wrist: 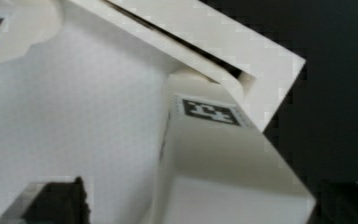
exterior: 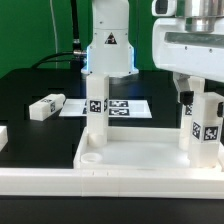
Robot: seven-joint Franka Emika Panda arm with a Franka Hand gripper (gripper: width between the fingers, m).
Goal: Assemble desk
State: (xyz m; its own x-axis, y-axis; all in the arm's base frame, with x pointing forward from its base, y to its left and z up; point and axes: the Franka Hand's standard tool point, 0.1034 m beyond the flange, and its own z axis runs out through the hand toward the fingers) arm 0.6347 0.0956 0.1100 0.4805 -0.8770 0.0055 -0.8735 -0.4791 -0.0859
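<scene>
At the top center of the exterior frame you see the arm's base column [exterior: 108, 40]: a glossy white rounded housing, widening downward, with a small black triangular mark on its front and a faint blue glow along its lower left edge. A black cable [exterior: 72, 45] hangs just left of it. At the upper right of that frame you see the wrist section [exterior: 190, 40]: bulky white rounded casing with a grey-and-black fitting at the very top, dark shadowed undersides below. In the wrist frame, you find two dark claw fingertips [wrist: 55, 198] at the lower left and lower right corners, blurred.
</scene>
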